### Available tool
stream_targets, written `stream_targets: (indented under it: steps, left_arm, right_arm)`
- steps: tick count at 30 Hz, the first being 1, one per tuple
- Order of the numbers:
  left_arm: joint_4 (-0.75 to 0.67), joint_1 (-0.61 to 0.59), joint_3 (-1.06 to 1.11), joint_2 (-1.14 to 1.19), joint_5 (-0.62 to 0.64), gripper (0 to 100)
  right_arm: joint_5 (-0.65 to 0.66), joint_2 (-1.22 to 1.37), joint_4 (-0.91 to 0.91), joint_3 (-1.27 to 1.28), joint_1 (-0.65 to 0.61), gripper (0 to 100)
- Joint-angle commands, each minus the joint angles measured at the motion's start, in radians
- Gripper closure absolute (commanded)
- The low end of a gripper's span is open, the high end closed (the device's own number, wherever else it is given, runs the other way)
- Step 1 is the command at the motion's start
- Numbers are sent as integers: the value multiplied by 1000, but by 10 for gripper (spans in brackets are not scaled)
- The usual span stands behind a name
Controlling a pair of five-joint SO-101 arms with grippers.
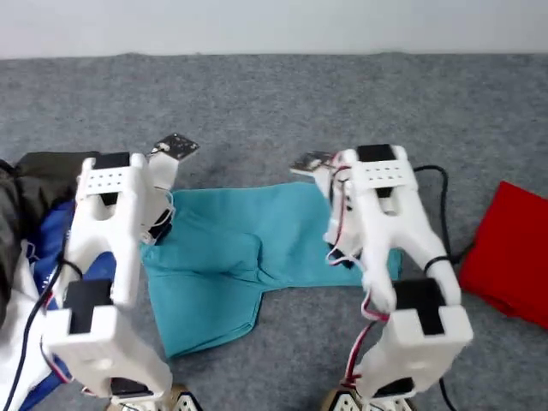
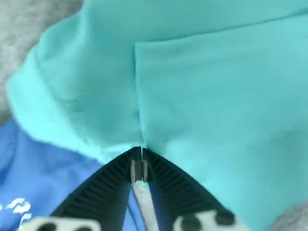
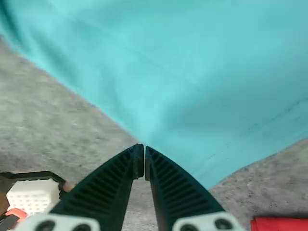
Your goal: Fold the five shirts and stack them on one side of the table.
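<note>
A teal shirt (image 1: 231, 248) lies partly folded in the middle of the grey table, between the two arms. My left gripper (image 2: 141, 155) is shut on the teal shirt's (image 2: 202, 86) left edge, just above a blue shirt (image 2: 43, 178). My right gripper (image 3: 144, 148) is shut and empty above the teal shirt's (image 3: 183, 72) front edge, low over the grey surface. From above, the left arm (image 1: 111, 223) and the right arm (image 1: 385, 223) cover parts of the teal shirt.
A pile of unfolded shirts, dark, blue and white (image 1: 34, 231), sits at the left edge. A red folded shirt (image 1: 509, 253) lies at the right edge, its corner (image 3: 279, 224) near the right gripper. Bare grey table (image 1: 274, 103) stretches behind the arms.
</note>
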Motion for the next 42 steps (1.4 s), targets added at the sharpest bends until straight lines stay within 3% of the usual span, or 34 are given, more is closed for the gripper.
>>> stream_targets:
  steps: [1, 14, 23, 29, 37, 42]
  left_arm:
    - [54, -12, -35, -138, -5, 983]
    - [61, -434, -41, -284, -8, 981]
    - [31, -583, -41, -284, -8, 981]
    - [40, -624, -41, -284, -37, 981]
    - [41, -669, -39, -285, -44, 981]
    - [43, -677, -38, -285, -48, 981]
  right_arm:
    - [-46, -119, 30, -23, -99, 990]
    - [-133, -147, -58, -21, -503, 990]
    - [-172, 56, -90, -28, -812, 987]
    - [-238, 93, -140, -23, -980, 785]
    - [-235, 197, -231, -26, -1027, 774]
    - [-232, 272, -275, -26, -1030, 855]
